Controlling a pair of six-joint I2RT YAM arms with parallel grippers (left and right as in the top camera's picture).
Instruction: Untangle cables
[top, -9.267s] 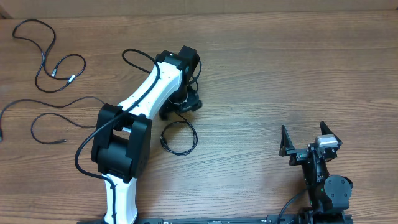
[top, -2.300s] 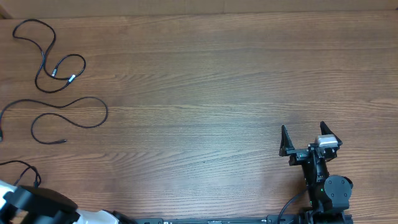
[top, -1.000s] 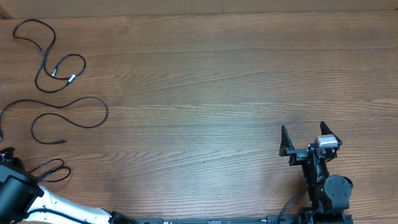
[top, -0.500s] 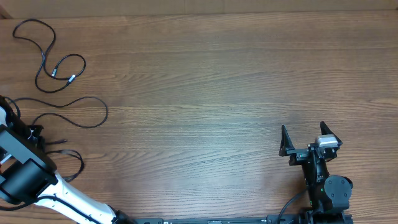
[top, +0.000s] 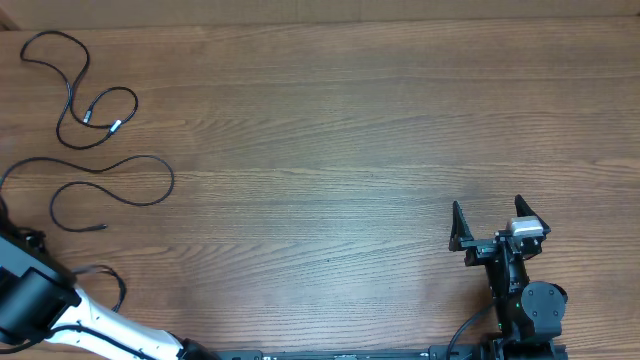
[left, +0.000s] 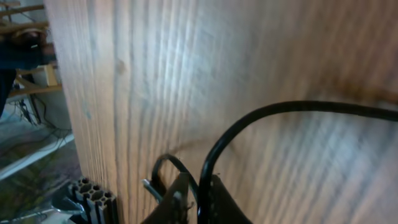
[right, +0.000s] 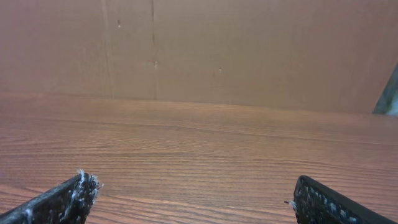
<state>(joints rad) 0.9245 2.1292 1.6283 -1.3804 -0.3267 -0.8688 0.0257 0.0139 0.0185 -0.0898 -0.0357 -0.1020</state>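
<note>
At the near left corner of the counter (top: 350, 150), the left end effector (left: 198, 200) is narrow, a thin black cable (left: 292, 104) still between its fingers. It has carried this cable out of the middle, so all three now sit apart. The right end effector (top: 487, 205) gapes wide, empty. Farther back, a wavy cable (top: 171, 181) and a looped cable (top: 68, 95) lie loose and separate, with small plug ends.
</note>
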